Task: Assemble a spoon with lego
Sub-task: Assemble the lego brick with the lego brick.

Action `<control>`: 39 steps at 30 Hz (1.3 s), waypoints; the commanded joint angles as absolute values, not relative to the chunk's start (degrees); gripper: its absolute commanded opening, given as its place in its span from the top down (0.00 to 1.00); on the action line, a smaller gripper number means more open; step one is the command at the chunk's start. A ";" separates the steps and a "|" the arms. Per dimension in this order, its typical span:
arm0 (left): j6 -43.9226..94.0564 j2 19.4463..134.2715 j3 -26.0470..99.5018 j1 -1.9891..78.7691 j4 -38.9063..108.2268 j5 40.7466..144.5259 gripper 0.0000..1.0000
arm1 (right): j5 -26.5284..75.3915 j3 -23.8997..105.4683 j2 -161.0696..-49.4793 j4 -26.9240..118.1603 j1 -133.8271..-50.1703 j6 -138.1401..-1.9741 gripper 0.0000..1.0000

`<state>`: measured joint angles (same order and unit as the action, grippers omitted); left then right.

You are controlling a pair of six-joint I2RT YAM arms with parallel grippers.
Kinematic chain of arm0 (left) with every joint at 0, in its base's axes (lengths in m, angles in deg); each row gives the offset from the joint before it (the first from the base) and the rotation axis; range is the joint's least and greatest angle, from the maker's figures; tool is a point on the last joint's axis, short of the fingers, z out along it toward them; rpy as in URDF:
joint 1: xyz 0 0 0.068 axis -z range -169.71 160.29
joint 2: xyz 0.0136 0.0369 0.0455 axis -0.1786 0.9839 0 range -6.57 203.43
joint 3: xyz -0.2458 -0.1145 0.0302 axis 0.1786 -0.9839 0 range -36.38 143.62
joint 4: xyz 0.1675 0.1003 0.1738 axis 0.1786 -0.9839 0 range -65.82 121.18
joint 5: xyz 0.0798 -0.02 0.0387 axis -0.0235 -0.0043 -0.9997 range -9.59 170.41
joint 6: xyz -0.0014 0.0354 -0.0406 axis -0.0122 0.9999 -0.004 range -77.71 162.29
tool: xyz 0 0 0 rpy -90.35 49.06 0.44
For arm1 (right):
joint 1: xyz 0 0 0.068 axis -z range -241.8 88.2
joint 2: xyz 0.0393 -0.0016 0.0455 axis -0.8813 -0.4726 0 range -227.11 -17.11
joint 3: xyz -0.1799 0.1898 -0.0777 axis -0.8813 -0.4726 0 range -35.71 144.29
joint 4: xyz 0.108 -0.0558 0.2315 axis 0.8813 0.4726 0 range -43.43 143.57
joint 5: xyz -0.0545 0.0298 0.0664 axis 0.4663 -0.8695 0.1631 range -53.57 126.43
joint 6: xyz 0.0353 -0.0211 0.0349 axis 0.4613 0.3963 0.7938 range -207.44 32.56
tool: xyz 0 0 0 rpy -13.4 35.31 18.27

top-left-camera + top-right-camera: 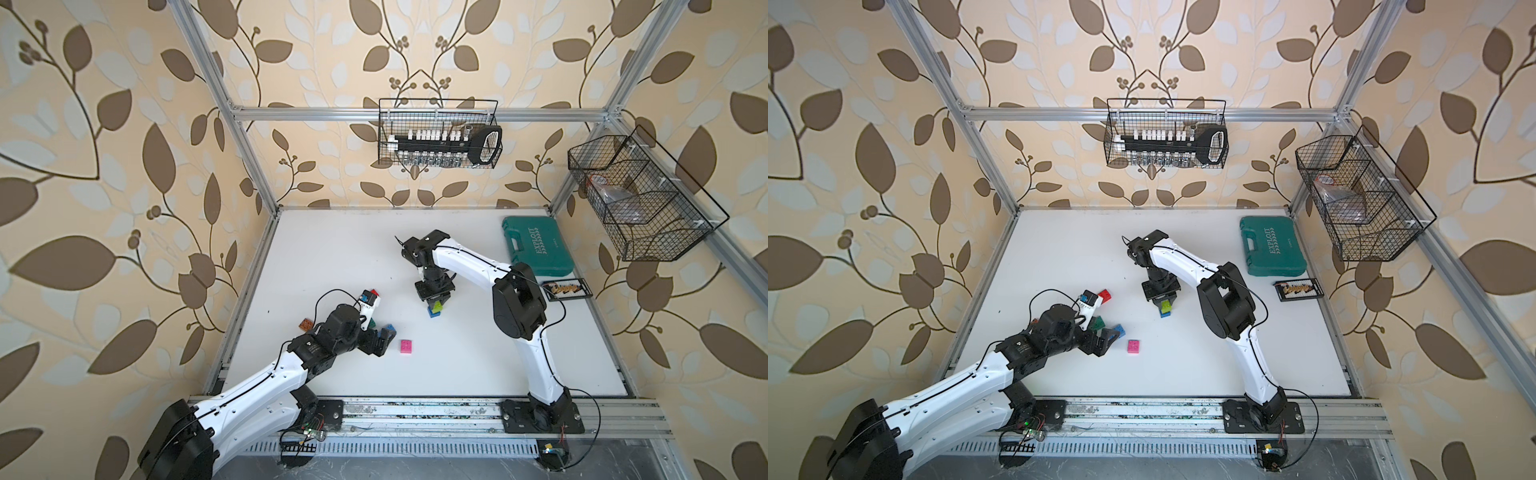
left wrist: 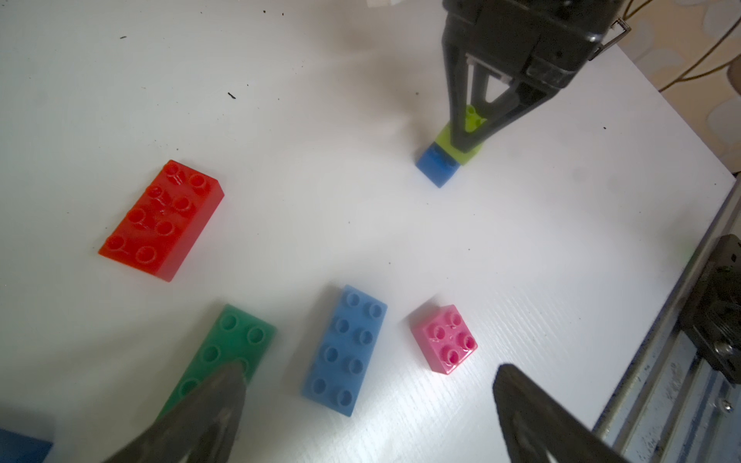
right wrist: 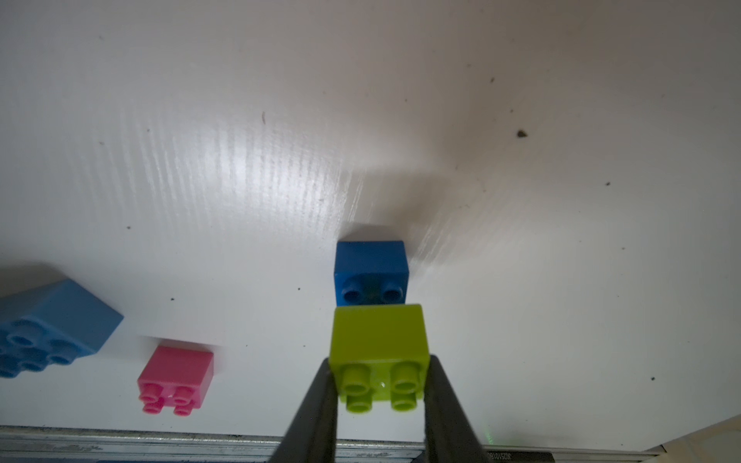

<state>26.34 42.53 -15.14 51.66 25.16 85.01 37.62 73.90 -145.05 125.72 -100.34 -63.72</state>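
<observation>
Right arm comes up off the front rail, elbow high, wrist pointed straight down over the middle of the table (image 1: 332, 249). The right gripper (image 3: 379, 373) has its jaws pinched on the sides of a lime brick (image 3: 379, 340), studs up. That lime one overlaps half of a dark blue brick (image 3: 371, 264) sitting on the table, with two of the blue studs poking out in front; I honestly can't tell if it's pressed on or just hovering over it. So that pair mid-table is all there is of the spoon. My left arm lies low and stretched out from the front left corner, the left gripper (image 2: 367, 379) spread wide with nothing in it, hanging over the loose pieces: pink brick (image 2: 445, 338), a long light blue brick (image 2: 347, 348) just beside it, a long green brick (image 2: 232, 344) partly under one finger, a red brick (image 2: 160, 218) further off, and an orange brick (image 1: 306, 324) by the arm's wrist. A closed teal case (image 1: 538, 245) sits at the far right with a little black tray (image 1: 567, 287) of bits near it. The wire basket (image 1: 438, 101) on the back rail holds a black socket rack (image 1: 440, 143); the second basket (image 1: 681, 174) on the right frame has a clear plastic bag (image 1: 615, 195) in one compartment.
</observation>
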 commanded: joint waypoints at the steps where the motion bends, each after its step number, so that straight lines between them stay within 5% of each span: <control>1: 25.85 41.80 -14.94 52.30 25.99 84.26 0.01 | 36.51 73.94 -146.83 125.07 -100.23 -62.88 0.79; 32: 25.85 42.17 -14.84 52.30 25.99 84.52 0.01 | 34.94 57.75 -146.33 112.26 -99.61 -61.60 0.79; 39: 25.94 42.21 -14.80 52.30 25.99 84.43 0.01 | 36.47 62.64 -143.39 115.88 -99.63 -61.35 0.52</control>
<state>26.32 42.55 -15.14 51.66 25.18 85.01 35.81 62.86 -141.81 116.35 -99.79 -61.81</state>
